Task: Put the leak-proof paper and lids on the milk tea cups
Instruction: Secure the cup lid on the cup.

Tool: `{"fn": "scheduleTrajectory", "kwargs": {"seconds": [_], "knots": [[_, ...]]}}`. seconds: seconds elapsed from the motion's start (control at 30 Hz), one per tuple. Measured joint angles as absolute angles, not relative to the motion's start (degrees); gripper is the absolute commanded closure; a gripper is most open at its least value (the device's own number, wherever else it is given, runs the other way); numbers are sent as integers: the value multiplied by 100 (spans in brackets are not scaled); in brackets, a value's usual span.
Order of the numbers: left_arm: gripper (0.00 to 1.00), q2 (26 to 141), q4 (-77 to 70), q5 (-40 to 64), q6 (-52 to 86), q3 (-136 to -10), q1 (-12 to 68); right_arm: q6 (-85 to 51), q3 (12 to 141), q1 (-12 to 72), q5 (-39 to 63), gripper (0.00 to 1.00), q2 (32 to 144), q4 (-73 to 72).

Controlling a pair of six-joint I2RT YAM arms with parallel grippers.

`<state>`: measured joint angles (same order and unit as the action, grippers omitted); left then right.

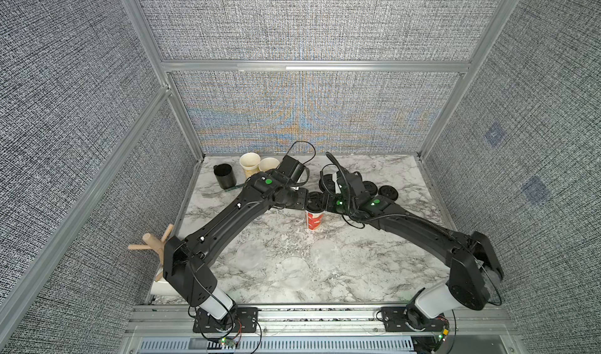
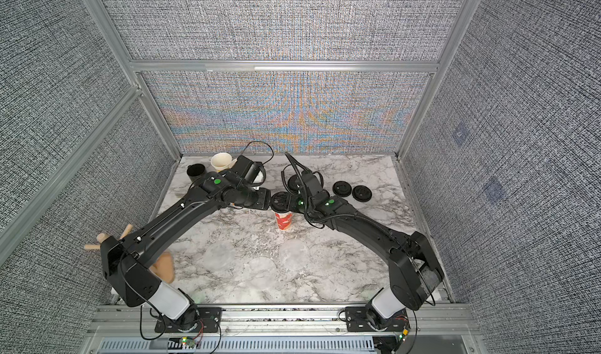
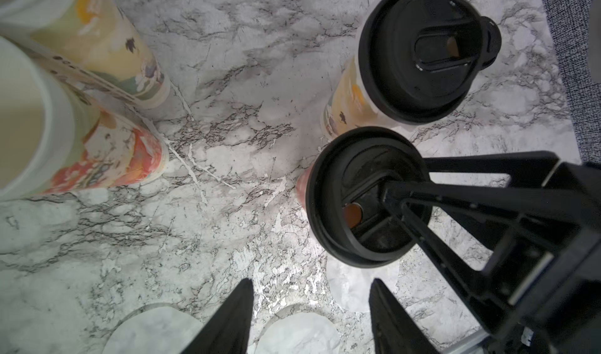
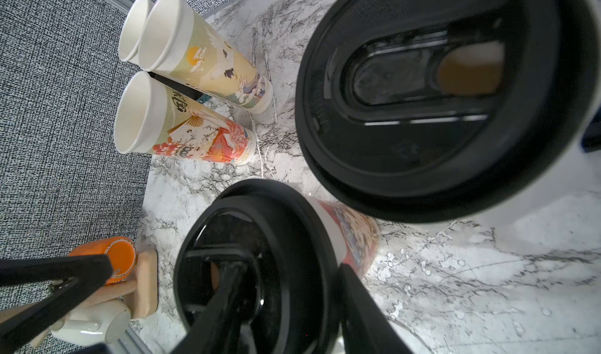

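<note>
A red-printed milk tea cup (image 1: 314,220) (image 2: 283,221) stands mid-table with a black lid (image 3: 367,196) on it. My right gripper (image 4: 286,267) grips that lid: one finger (image 3: 387,189) sits in the recess, the other against the outer rim. My left gripper (image 3: 311,284) hovers open and empty beside the cup. A second lidded cup (image 3: 419,49) stands close by. Three open cups (image 4: 182,124) (image 4: 195,59) (image 4: 133,27) stand at the back left. Leak-proof paper sheets (image 1: 252,254) (image 1: 294,267) (image 1: 327,254) lie flat on the marble in front.
Loose black lids (image 1: 389,193) (image 2: 342,188) lie right of the arms. A black mug (image 1: 224,175) and a fork (image 1: 208,194) sit at the back left. A wooden mug tree (image 1: 156,241) with an orange mug (image 4: 120,258) stands at the left edge.
</note>
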<state>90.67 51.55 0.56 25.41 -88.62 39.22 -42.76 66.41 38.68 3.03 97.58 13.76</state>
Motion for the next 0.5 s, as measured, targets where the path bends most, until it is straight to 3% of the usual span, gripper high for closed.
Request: {"fn": "scheduleTrajectory", "kwargs": {"seconds": [0.5], "knots": [[41,9633,4565,202,2445,-8777,3929,-4351,6698,3865,333,51,9712,1584]]}}
